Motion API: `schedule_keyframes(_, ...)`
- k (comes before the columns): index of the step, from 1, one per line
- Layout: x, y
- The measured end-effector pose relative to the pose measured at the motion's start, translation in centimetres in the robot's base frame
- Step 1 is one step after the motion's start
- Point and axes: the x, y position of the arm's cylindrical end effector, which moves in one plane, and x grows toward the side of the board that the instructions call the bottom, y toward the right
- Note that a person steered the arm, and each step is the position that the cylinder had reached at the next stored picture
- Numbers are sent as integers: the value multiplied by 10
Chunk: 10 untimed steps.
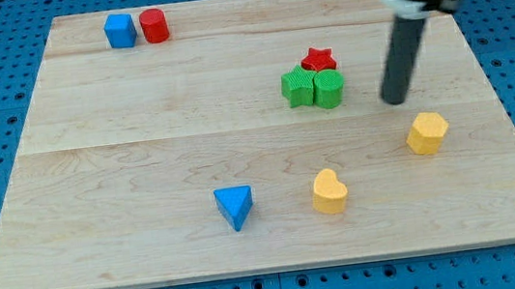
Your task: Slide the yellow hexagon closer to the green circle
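Now, scanning from the view's left, you have a blue cube (120, 31) and a red cylinder (155, 26) touching near the top of the worktop (120, 131), then a blue triangle (234, 206) and a yellow heart (329, 193) lower down. Next comes a tight cluster: green star (300, 87), green circle (329, 89) and red star (319, 59). The yellow hexagon (427, 133) sits well to the right of and below that cluster.

Your end effector is a bare rod, with nothing to clench or release; my tip (395, 100) stands between the green circle and the hexagon, just above the hexagon.

The risk, as you'd judge it: the tip is on the wrong side. Pushing from here would drive the hexagon away, or an off-centre shove could spin it aside or into the heart.

You'll find no readable writing or labels anywhere.
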Motion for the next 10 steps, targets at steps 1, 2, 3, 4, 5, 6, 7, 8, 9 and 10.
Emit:
schedule_keyframes(1, 33, 59)
schedule_keyframes(2, 89, 90)
schedule_keyframes(3, 104, 34)
schedule_keyframes(4, 93, -57)
schedule_keyframes(5, 76, -93)
schedule_keyframes(6, 109, -71)
schedule_keyframes(7, 117, -7)
schedule_keyframes(8, 94, 19)
schedule_keyframes(9, 59, 3)
schedule_keyframes(10, 33, -15)
